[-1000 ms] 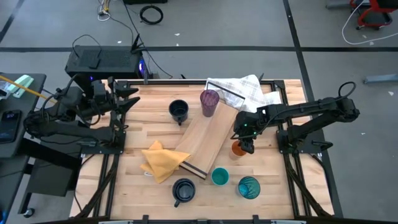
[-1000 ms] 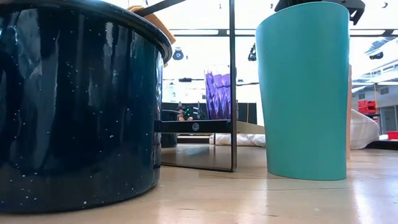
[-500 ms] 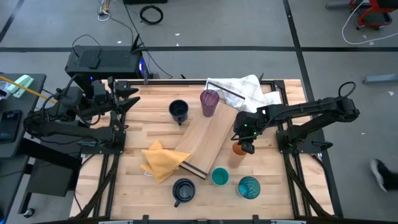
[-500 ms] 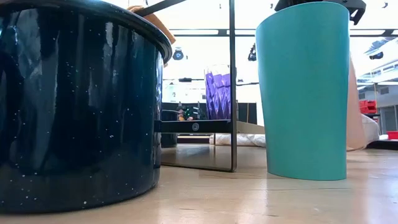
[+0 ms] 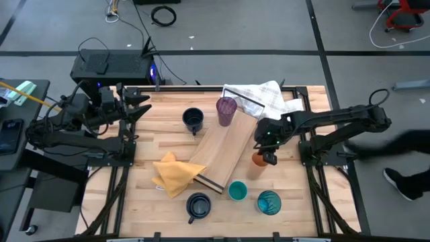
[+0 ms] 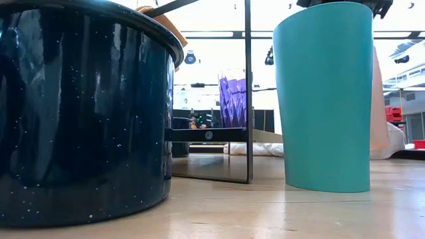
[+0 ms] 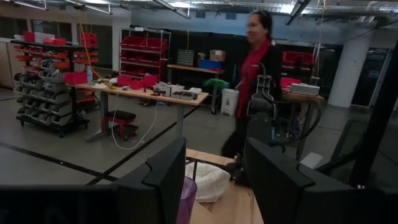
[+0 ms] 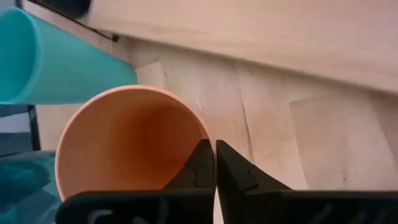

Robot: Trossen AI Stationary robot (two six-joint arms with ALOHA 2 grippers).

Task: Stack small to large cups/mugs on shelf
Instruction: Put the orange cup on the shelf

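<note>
1. Orange cup (image 5: 258,160) is tilted and being lifted off the table just beside the shelf (image 5: 222,149), near the teal cup (image 5: 236,191).
2. Right gripper (image 8: 215,163) is pinching the orange cup's rim, fingers clamped together.
3. Left gripper (image 5: 141,104) is waiting half-open and empty at the table's left edge.

Left hand (image 7: 214,186) fingers apart; purple tumbler (image 7: 185,198) between them; person (image 7: 254,81) in red beyond.

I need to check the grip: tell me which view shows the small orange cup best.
The right wrist view: the small orange cup fills it, its rim pinched in the right gripper. The high view shows it small under that gripper. The low view shows only an edge; the left wrist view shows none.
</note>
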